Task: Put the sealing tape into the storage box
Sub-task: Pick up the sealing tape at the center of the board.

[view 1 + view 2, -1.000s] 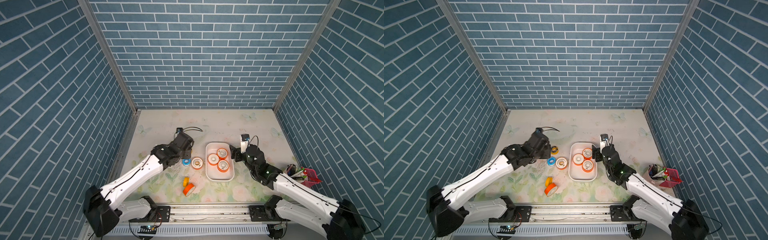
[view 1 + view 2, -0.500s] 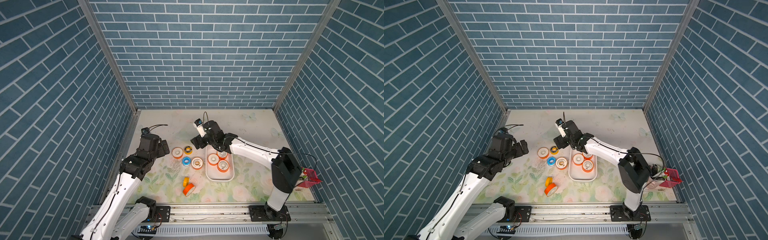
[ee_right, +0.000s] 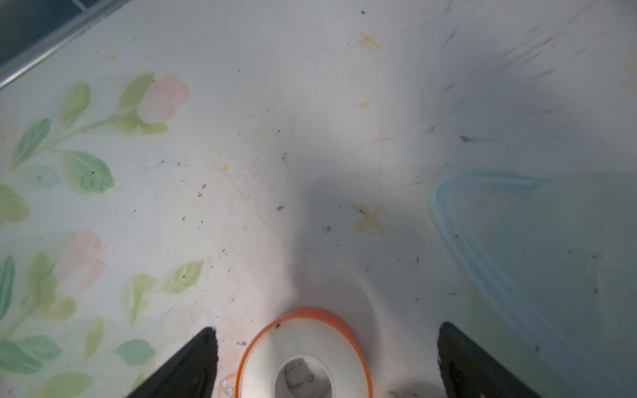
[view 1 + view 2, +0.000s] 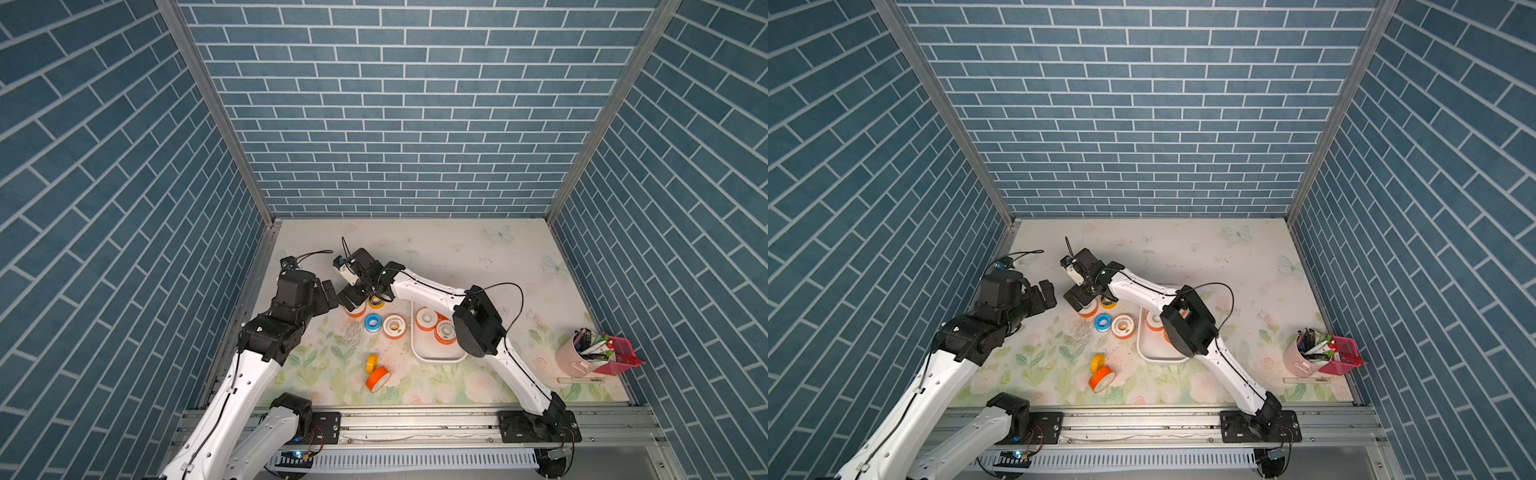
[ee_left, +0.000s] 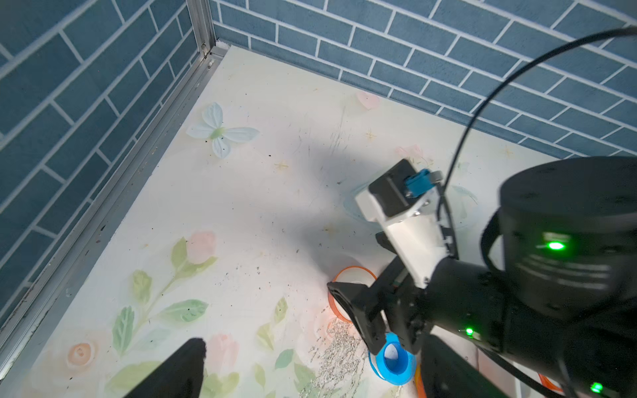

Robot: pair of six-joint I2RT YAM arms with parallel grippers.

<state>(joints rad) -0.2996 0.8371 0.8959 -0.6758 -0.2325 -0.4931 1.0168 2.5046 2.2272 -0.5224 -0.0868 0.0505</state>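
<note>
Sealing tape spools lie loose left of the white storage box (image 4: 437, 360) (image 4: 1159, 359): an orange-rimmed one (image 4: 356, 310) (image 3: 303, 344), a yellow one (image 4: 376, 302), a blue one (image 4: 372, 322) (image 5: 393, 361) and a white-faced one (image 4: 394, 326). Nearer the front lie a small yellow spool (image 4: 371, 362) and an orange spool (image 4: 377, 379). Three orange spools (image 4: 427, 319) sit in the box. My right gripper (image 4: 352, 297) (image 3: 326, 330) hangs open over the orange-rimmed spool, one finger on each side, not touching. My left gripper (image 4: 328, 293) (image 5: 317, 375) is open and empty, just to its left.
A pink pen cup (image 4: 575, 353) and a pink mesh basket (image 4: 623, 353) stand at the right edge, a ruler (image 4: 582, 379) in front of them. The right arm crosses above the box. The left wall rail (image 5: 103, 220) is close to the left gripper.
The right arm has swung from the box's right side across to the left spools and lowered over the orange-rimmed one. The left arm has drawn back toward the left wall. Both grippers opened wider.
</note>
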